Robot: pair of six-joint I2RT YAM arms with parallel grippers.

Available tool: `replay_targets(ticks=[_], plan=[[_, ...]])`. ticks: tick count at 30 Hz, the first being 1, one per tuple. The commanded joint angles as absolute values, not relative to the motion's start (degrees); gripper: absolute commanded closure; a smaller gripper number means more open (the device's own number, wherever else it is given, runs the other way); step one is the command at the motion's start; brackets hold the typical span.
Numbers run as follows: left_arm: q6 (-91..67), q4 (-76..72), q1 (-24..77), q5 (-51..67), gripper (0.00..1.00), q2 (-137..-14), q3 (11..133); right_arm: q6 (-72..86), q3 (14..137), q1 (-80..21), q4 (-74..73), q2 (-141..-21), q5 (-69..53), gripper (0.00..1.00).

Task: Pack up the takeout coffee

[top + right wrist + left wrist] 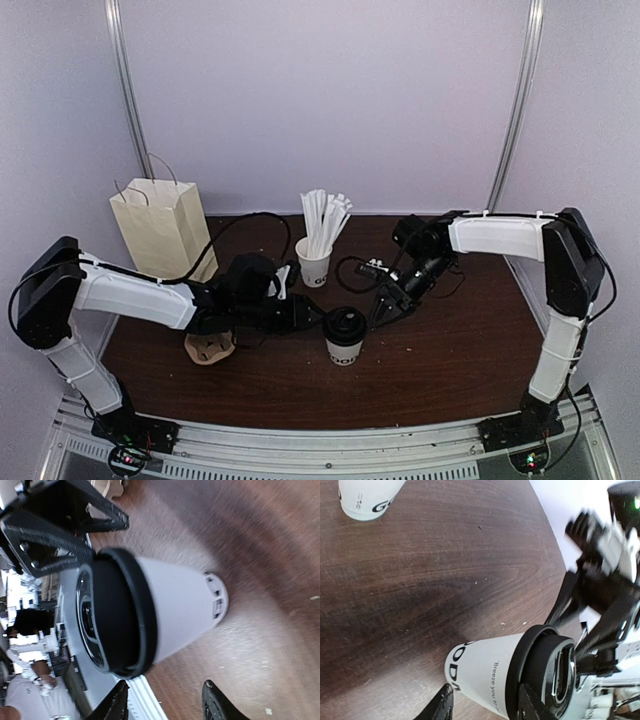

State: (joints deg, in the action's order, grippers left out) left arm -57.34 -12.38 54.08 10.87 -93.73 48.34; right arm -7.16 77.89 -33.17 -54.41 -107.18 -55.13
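Note:
The takeout coffee cup is white with dark letters, stands upright at the middle of the table and wears its black lid. My left gripper is open just left of it. In the left wrist view the cup and lid lie just beyond the gripper, whose fingertips are spread. My right gripper is open just right of the cup. In the right wrist view the cup sits beyond that gripper, apart from it.
A second white cup full of tall white wrapped sticks stands behind the coffee and also shows in the left wrist view. A paper bag stands at the back left. A brown pulp tray lies under the left arm.

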Motion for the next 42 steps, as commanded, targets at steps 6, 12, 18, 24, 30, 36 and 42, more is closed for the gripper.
replay_targets(ticks=[6,12,18,24,30,36,42], plan=[[-42.5,-1.0,55.0,7.1,0.42,-86.1,55.2,-13.8,80.2,-31.4,-57.2,-100.0,-53.2,0.44],[-41.3,-3.8,55.0,8.4,0.35,-88.9,56.5,-10.1,71.0,-32.5,-49.9,-97.7,-56.1,0.47],[-41.9,-10.1,55.0,11.4,0.34,-94.6,57.0,-6.0,67.3,-35.2,-45.9,-98.2,-58.8,0.42],[-41.5,-12.1,55.0,13.0,0.34,-96.9,57.7,-3.9,66.9,-36.9,-43.7,-100.4,-60.9,0.42],[-41.7,-6.6,55.0,11.0,0.36,-98.3,58.3,-2.5,69.1,-37.2,-43.4,-103.1,-59.8,0.39],[-44.0,-5.0,54.9,10.2,0.40,-98.5,56.8,-3.0,71.0,-37.4,-44.4,-104.6,-58.9,0.35],[-47.1,-6.9,55.0,10.8,0.42,-98.4,55.3,-1.7,71.8,-37.5,-43.8,-105.6,-59.9,0.22]])
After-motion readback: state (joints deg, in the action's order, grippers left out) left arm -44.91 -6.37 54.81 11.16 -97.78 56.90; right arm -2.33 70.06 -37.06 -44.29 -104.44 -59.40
